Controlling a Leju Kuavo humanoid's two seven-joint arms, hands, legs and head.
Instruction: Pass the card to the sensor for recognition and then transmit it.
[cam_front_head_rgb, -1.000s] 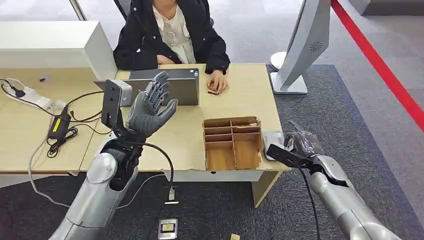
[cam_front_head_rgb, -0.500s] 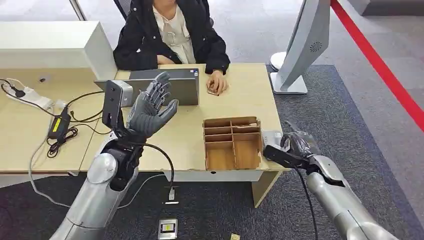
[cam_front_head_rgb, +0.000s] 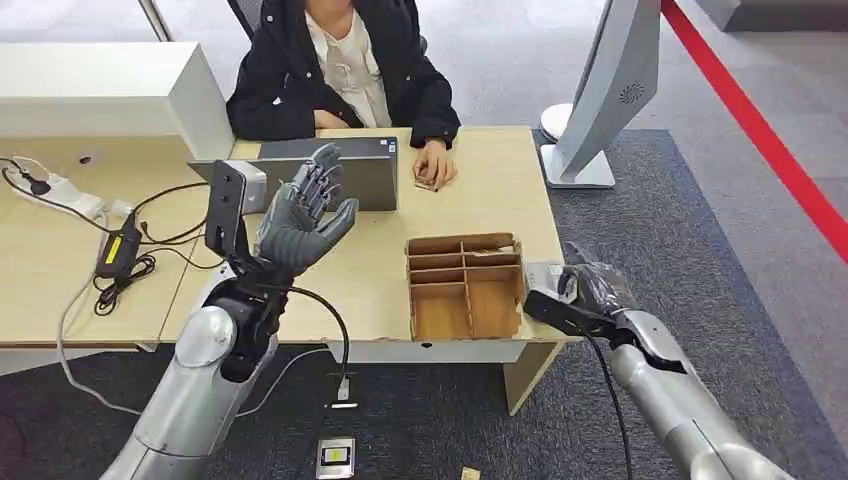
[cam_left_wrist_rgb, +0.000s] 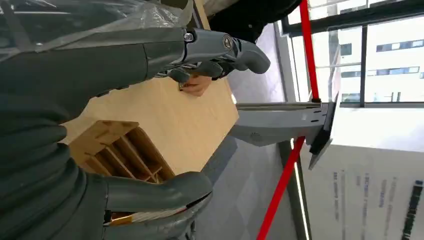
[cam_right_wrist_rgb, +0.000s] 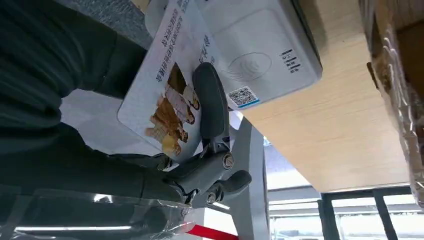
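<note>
A person (cam_front_head_rgb: 340, 70) sits behind a laptop (cam_front_head_rgb: 355, 170); a divided cardboard tray (cam_front_head_rgb: 465, 287) rests nearby.

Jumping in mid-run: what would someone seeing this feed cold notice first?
Probably the raised, empty left hand with fingers spread above the light wooden desk, facing a seated person in a black jacket. Next, the right hand at the desk's near right corner, holding a white picture-printed card against the white card sensor.

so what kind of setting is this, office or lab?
Probably an office-style reception or demo desk: a seated person behind a laptop at a wooden desk, a white card reader at the desk's edge, and a red barrier belt above grey carpet.
</note>
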